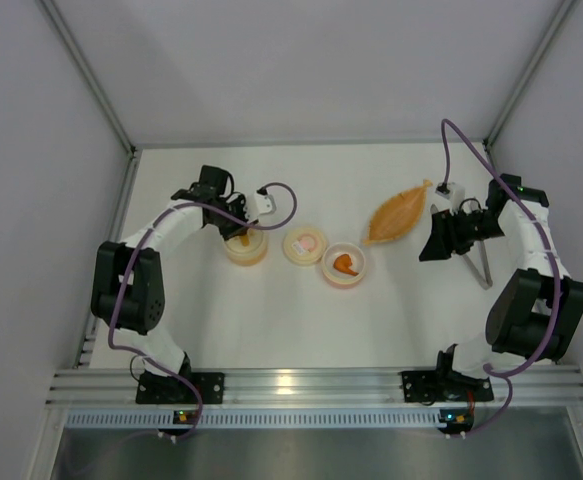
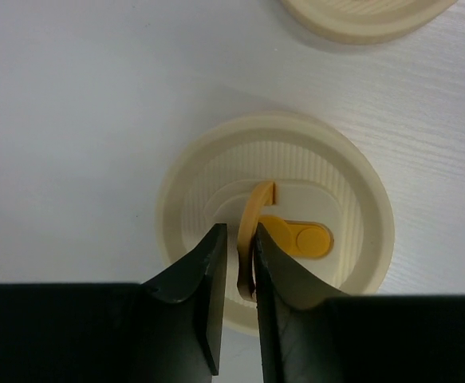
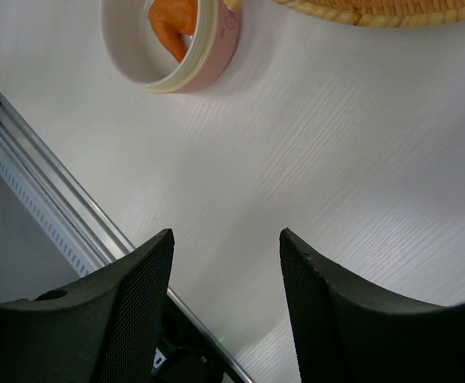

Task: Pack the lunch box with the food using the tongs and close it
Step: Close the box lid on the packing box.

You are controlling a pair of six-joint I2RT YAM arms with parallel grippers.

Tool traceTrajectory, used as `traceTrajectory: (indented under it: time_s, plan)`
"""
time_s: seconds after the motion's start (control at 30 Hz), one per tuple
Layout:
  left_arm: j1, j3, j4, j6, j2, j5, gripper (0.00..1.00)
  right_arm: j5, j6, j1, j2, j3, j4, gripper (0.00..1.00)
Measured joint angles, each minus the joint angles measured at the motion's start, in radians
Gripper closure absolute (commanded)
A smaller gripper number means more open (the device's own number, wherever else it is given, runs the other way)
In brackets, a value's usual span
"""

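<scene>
Top view: pink lid (image 1: 305,244) lies flat between the two tubs, to the right of the left gripper (image 2: 238,239), the nearer one.
Left fingers (image 2: 200,295): narrow, astride the yellow tab (image 2: 252,203); pinching or not, I cannot tell.
Yellow tub (image 1: 251,257): lidded, contents hidden.
Pink tub (image 1: 327,268): open, orange wedge (image 1: 345,264) inside.
Right gripper (image 3: 226,235): wide, empty.
Tongs (image 1: 480,264): on the table (image 1: 271,320) just beside it — long axis near-to-far.
</scene>
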Motion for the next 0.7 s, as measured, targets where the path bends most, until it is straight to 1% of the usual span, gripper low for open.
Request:
traceTrajectory:
  time_s: [0.07,0.23,0.27,0.3,0.33,0.37,0.4,0.43,0.47,0.5,0.53,0.63,0.7]
  plan:
    - [0.003,0.001,0.003,-0.010,0.000,0.003,0.72,0.000,0.000,0.000,0.000,0.000,0.000,0.44]
    - [0.011,0.002,0.011,-0.041,-0.005,0.006,0.70,0.000,0.000,0.000,0.000,0.000,0.000,0.44]
    - [0.014,0.005,0.009,-0.046,-0.005,0.007,0.66,-0.001,0.000,0.000,0.000,0.000,0.000,0.44]
    - [0.018,0.009,0.005,-0.052,-0.004,0.006,0.65,-0.001,0.000,0.000,0.000,0.000,0.000,0.44]
    - [0.023,0.014,0.001,-0.063,-0.002,0.006,0.60,-0.001,0.000,0.000,0.000,0.000,0.000,0.44]
    - [0.030,0.023,-0.010,-0.068,0.000,0.005,0.59,0.000,0.000,0.000,0.000,0.000,0.000,0.44]
    - [0.038,0.033,-0.021,-0.076,0.003,0.006,0.47,-0.001,0.000,0.000,0.000,0.000,0.000,0.44]
    - [0.047,0.042,-0.036,-0.081,0.005,0.005,0.44,-0.001,0.000,0.000,0.000,0.000,0.000,0.44]
    - [0.057,0.051,-0.048,-0.093,0.006,0.002,0.33,-0.001,0.000,0.000,0.000,0.000,-0.001,0.44]
    - [0.066,0.060,-0.066,-0.099,0.008,0.001,0.26,-0.001,0.000,0.000,0.000,0.000,-0.001,0.44]
    - [0.073,0.069,-0.087,-0.108,0.009,0.001,0.23,-0.001,0.000,0.000,0.000,0.001,-0.001,0.44]
    - [0.088,0.095,-0.160,-0.139,0.009,0.005,0.20,-0.004,0.000,0.000,0.002,0.002,-0.002,0.44]
    - [0.088,0.117,-0.203,-0.159,0.009,0.013,0.20,-0.010,0.000,0.000,0.007,0.003,-0.002,0.44]
